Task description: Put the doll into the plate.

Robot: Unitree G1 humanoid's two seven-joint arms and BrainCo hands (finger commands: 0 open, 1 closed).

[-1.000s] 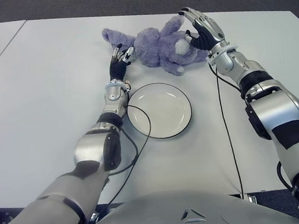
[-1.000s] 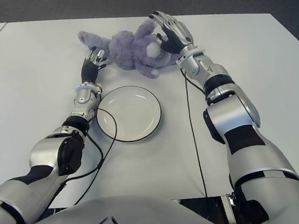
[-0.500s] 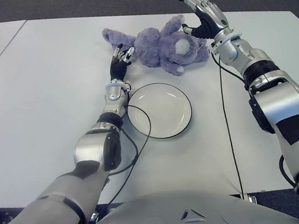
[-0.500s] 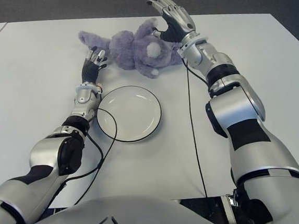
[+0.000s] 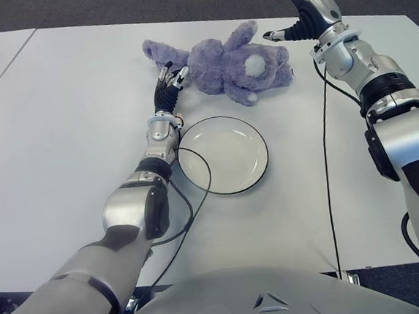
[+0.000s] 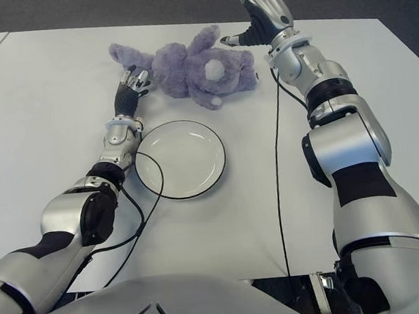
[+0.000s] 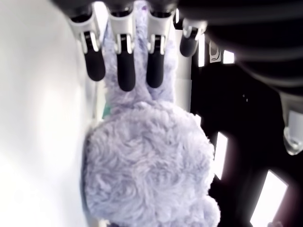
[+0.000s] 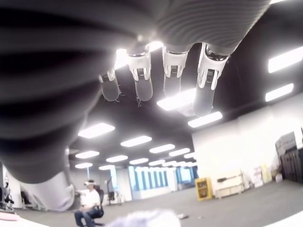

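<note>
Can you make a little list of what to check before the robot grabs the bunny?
1. Plate has nothing in it: ok.
2. Bunny is within reach, lying on the table past the plate: ok.
3. Left hand is beside the bunny, fingers straight and holding nothing: ok.
4. Right hand is near the bunny: not ok, it is lifted up and away, open.
5. Either hand has a hold on the bunny: not ok.
6. Left hand touches the bunny: cannot tell.
</note>
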